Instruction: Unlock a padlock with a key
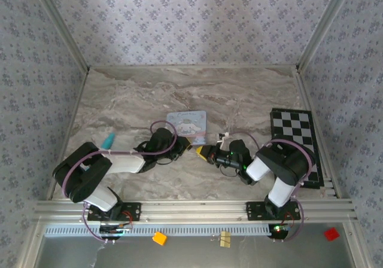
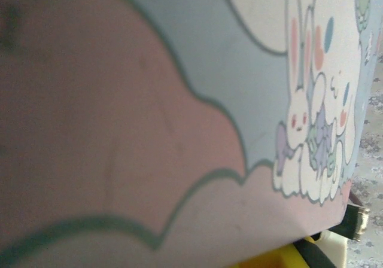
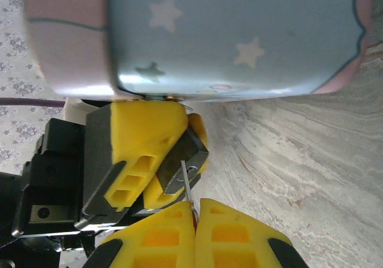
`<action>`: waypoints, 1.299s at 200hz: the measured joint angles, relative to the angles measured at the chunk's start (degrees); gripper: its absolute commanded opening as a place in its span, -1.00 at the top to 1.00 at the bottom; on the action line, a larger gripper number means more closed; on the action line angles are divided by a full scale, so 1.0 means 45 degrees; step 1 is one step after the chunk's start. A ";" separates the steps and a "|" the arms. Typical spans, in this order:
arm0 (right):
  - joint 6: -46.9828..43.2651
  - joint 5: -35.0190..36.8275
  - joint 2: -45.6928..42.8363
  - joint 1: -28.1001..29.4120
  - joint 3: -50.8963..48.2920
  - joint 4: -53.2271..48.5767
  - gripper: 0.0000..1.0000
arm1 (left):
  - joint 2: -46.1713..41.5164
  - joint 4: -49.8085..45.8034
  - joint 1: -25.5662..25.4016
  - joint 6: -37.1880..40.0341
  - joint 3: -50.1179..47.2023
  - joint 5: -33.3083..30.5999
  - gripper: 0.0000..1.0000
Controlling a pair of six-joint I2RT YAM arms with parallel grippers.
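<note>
In the right wrist view the small dark padlock [image 3: 179,154] is pinched between the yellow fingers [image 3: 140,145] of my left gripper [image 3: 170,163], its keyhole end facing my right gripper. My right gripper [image 3: 195,220] is shut on the key [image 3: 187,184]. The key's head is hidden between the pads, and its thin silver blade sticks out with the tip at the padlock's keyhole. From above, the left gripper [image 1: 190,145] and the right gripper [image 1: 207,155] meet nose to nose just in front of the light-blue tin [image 1: 187,126].
The cartoon tin [image 2: 251,100] sits right against the left gripper. A black-and-white chessboard [image 1: 296,145] lies at the right side of the table. A teal object [image 1: 108,140] rests at the left. An orange cube [image 1: 159,238] and a red piece [image 1: 331,233] lie below the front rail.
</note>
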 measured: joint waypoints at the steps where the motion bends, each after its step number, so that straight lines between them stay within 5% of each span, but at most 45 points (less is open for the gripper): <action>1: 0.0000 0.0000 0.0010 0.0000 0.0000 0.0015 1.00 | 0.0000 0.0010 0.0000 -0.0010 0.0000 -0.0005 1.00; 260: 0.1103 -0.0204 0.0306 0.0151 0.0350 0.0559 1.00 | 0.0049 0.1914 0.0418 -0.0607 -0.0588 0.0233 1.00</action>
